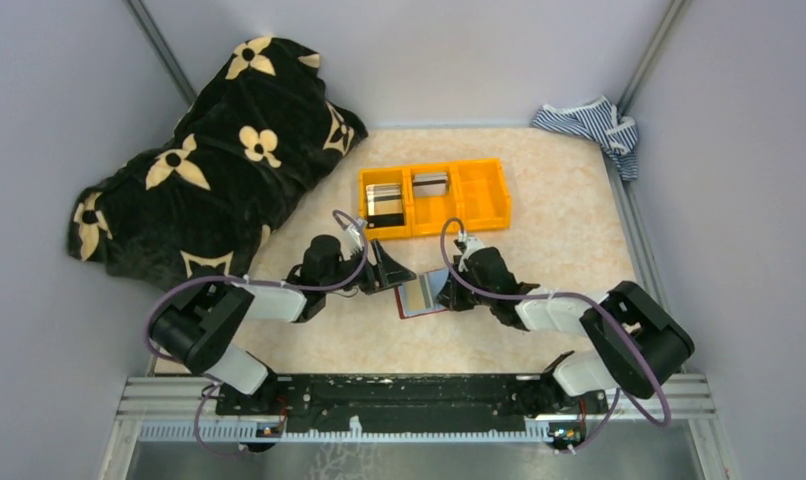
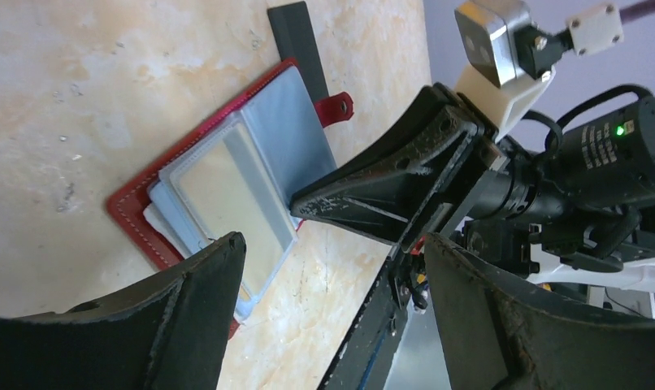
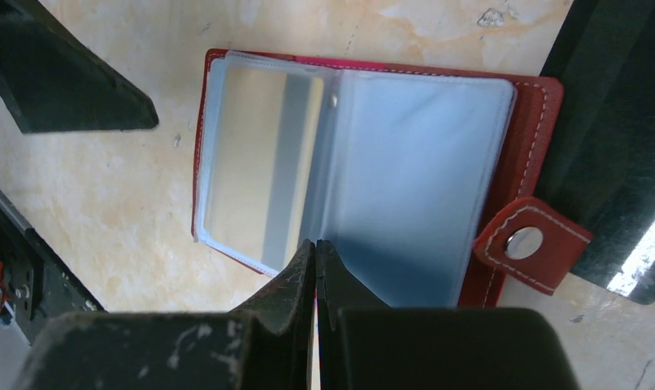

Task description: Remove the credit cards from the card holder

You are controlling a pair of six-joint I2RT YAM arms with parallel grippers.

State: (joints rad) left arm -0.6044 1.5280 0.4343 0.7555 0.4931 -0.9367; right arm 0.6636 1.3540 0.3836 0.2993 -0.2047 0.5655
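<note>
At my right pincer (image 3: 315, 244), clenched tight, tips on the sleeves' edge: holder (image 3: 535, 106), open flat on table (image 1: 539, 330), one card (image 3: 259, 162) sleeved. Left pincer (image 2: 332, 242): released, poised beside holder. Beyond: orange bin (image 1: 479, 222), cards (image 1: 383, 203) inside.

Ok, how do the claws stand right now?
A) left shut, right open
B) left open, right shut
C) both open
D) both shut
B: the left claw has its fingers wide apart, while the right claw has its tips pressed together over the open wallet.
</note>
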